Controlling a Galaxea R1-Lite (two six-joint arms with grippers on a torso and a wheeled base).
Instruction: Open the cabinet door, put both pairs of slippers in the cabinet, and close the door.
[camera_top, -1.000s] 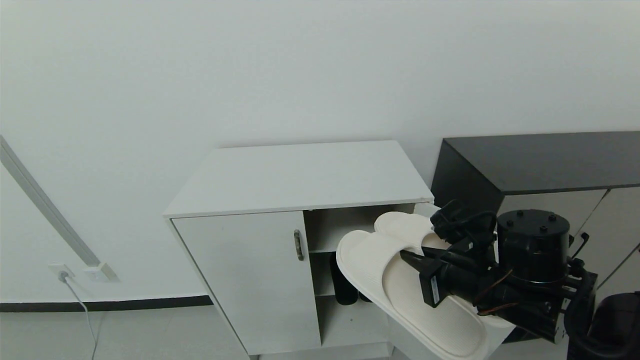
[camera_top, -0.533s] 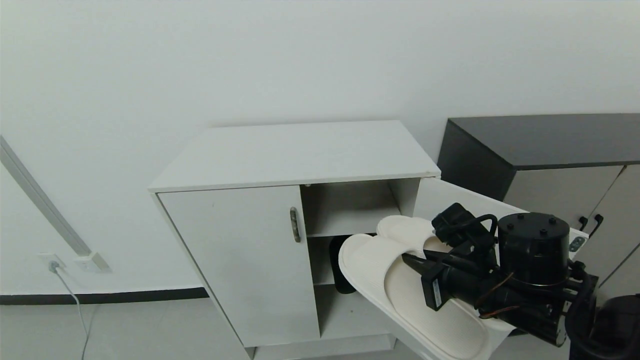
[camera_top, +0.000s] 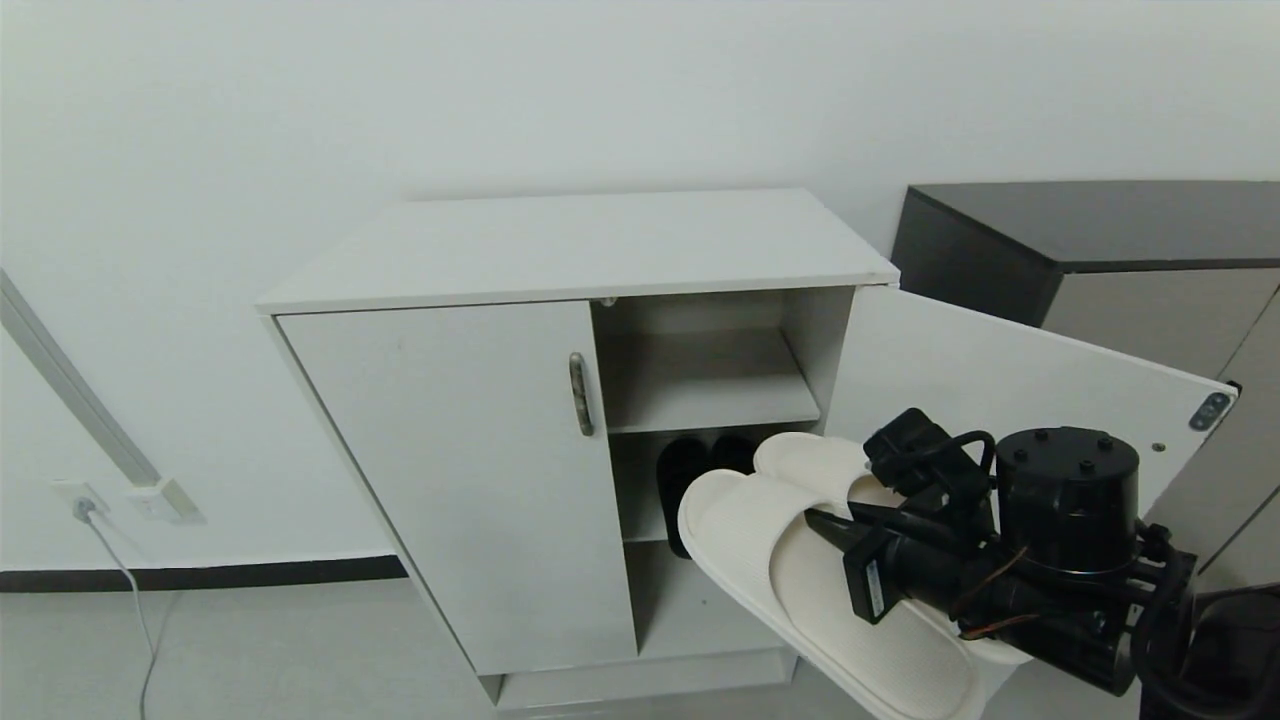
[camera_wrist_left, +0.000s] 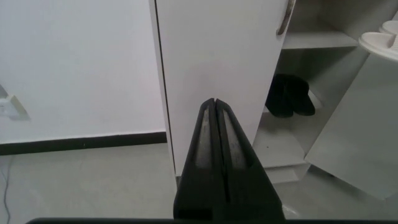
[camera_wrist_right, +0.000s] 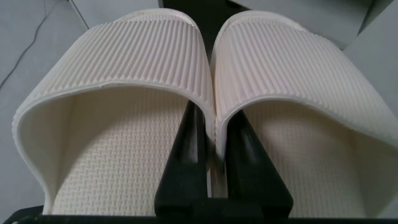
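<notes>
I am clamping the cream ribbed foam slippers (camera_top: 740, 535) in my right pincer (camera_top: 814, 519); they are best entering the white wooden cabinet's (camera_top: 590, 245) bottom shelf (camera_top: 690, 615) level, toes-first.

Head camera looks down on the cabinet (camera_top: 560, 245) from a way back. Left wrist camera catches the same open shelves (camera_wrist_left: 314, 40) from low; right wrist sits tight over the white slippers (camera_wrist_right: 143, 68).

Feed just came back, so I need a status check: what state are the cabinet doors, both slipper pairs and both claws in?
right cabinet door: open
left cabinet door: shut
white slippers: held together by the right claw, outside the cabinet
black slippers: inside the cabinet, on the middle shelf
right claw: shut on the white slippers
left claw: shut, empty
</notes>
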